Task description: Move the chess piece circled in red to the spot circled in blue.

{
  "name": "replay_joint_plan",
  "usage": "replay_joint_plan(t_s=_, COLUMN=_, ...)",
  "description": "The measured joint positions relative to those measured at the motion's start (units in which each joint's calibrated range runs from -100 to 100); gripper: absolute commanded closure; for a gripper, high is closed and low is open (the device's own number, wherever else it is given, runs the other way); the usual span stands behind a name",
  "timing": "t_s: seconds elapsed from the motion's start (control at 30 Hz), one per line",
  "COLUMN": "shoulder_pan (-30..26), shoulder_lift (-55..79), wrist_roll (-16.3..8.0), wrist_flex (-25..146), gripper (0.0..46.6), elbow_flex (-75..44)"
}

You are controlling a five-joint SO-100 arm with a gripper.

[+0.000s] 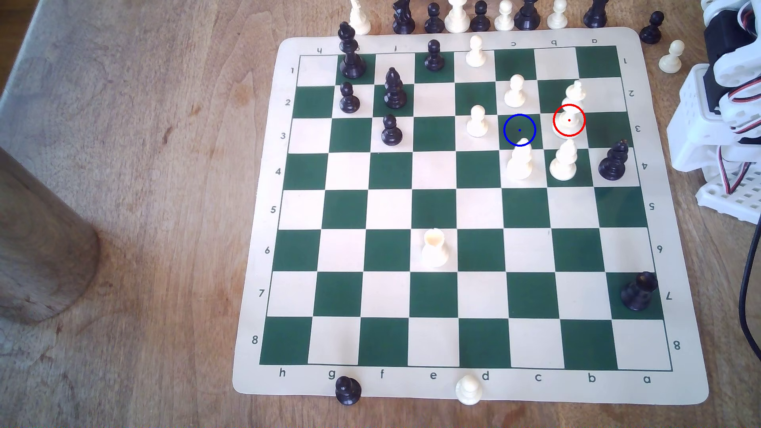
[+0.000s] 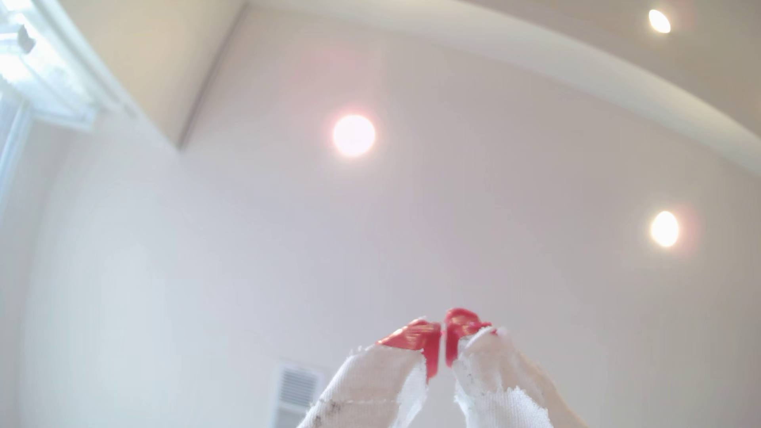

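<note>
On wooden table: green-cream chessboard; overhead, lit ceiling lights.

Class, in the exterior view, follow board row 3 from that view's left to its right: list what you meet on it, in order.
Black pawn → cream pawn → dark green square ringed in blue → tall cream piece circled in red.

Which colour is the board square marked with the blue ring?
Dark green square, clearest in the exterior view.
</note>
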Motion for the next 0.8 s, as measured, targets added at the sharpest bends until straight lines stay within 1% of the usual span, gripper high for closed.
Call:
replay_joint_plan(t_s=0.07, shoulder_pan=0.4, shoulder_lift=0.0, wrist_roll=0.0, wrist_flex=0.0, gripper=46.4, elbow_flex=0.0)
replay_joint_plan(t_s=0.13, shoulder_pan=2.1, shoulder_lift=0.0, wrist_roll=0.0, wrist_flex=0.9, gripper=46.4, elbow_flex=0.0)
replay_joint_plan(t_s=0.3, shoulder_pan=3.2, shoulder_lift=0.0, wrist_roll=0.0, wrist_flex=14.9, gripper=46.4, elbow_flex=-5.2)
replay_joint_plan(t_s=0.33, shoulder_pan=3.3, shoulder_lift=0.0, wrist_roll=0.0, wrist_flex=23.0, gripper=46.4, elbow_flex=-8.4)
replay_joint_plan(t_s=0.47, shoulder_pan=3.8, shoulder_lift=0.1, wrist_roll=0.0, wrist_flex=41.7, gripper=46.4, elbow_flex=-15.6)
replay_joint_plan(t_s=0.5, shoulder_pan=4.5, shoulder_lift=0.1, wrist_roll=0.0, wrist_flex=52.0, gripper=46.4, elbow_flex=-19.8)
replay_joint_plan(t_s=0.77, shoulder_pan=8.5, shoulder_lift=0.0, wrist_roll=-0.1, wrist_flex=90.1, gripper=46.4, elbow_flex=-35.2)
replay_joint_plan(t_s=0.8, shoulder_pan=10.3, shoulder_lift=0.0, wrist_roll=0.0, wrist_flex=99.5, gripper=46.4, elbow_flex=-39.0)
